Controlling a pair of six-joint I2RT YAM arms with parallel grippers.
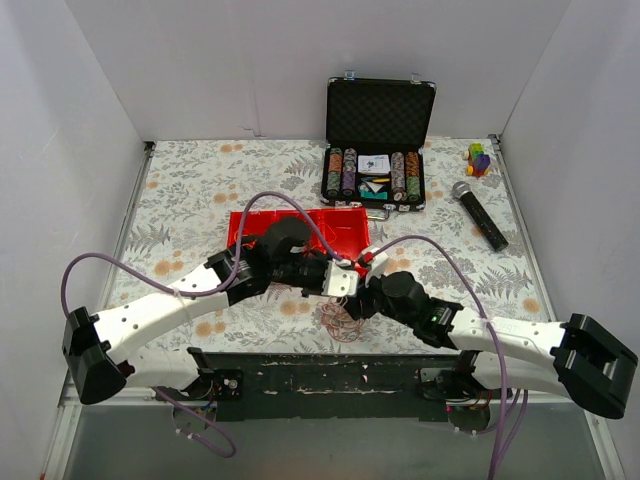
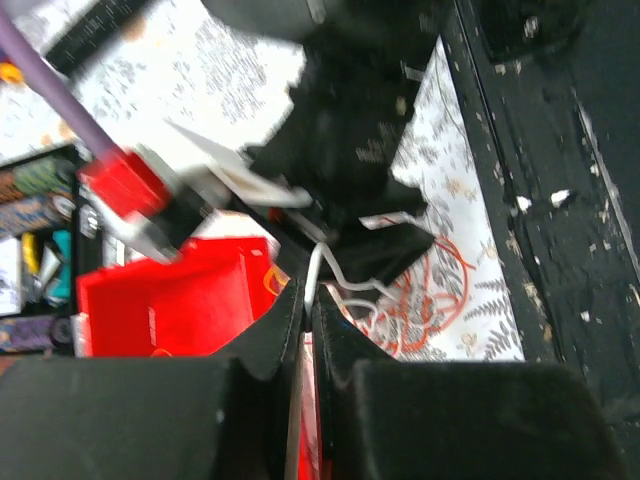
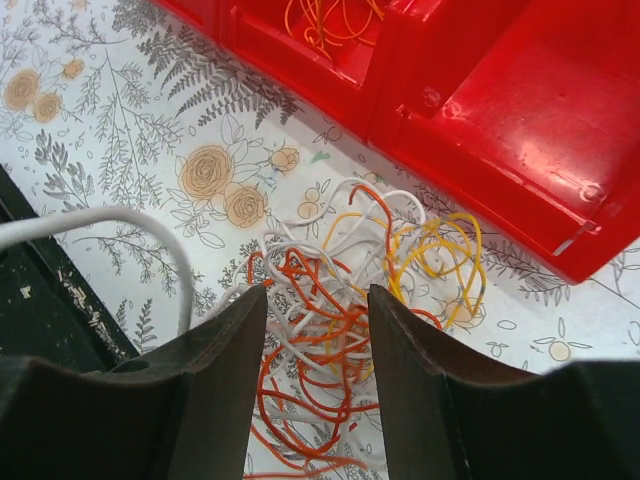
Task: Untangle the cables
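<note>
Floral table (image 3: 100,120) bears cables (image 3: 340,300); right wrist shows strands (image 3: 320,20) inside tray (image 3: 500,120).

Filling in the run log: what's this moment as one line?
left tool: shut on white strand | right tool: open over cables | cables: tangled, on table beside red tray

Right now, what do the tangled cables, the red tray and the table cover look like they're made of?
The cables: thin wire in smooth plastic sheathing, probably; orange, yellow and white, holding springy loops. The red tray: glossy moulded plastic, with highlights and moulded ribs. The table cover: matte printed fabric or vinyl, floral; can't tell which.
</note>
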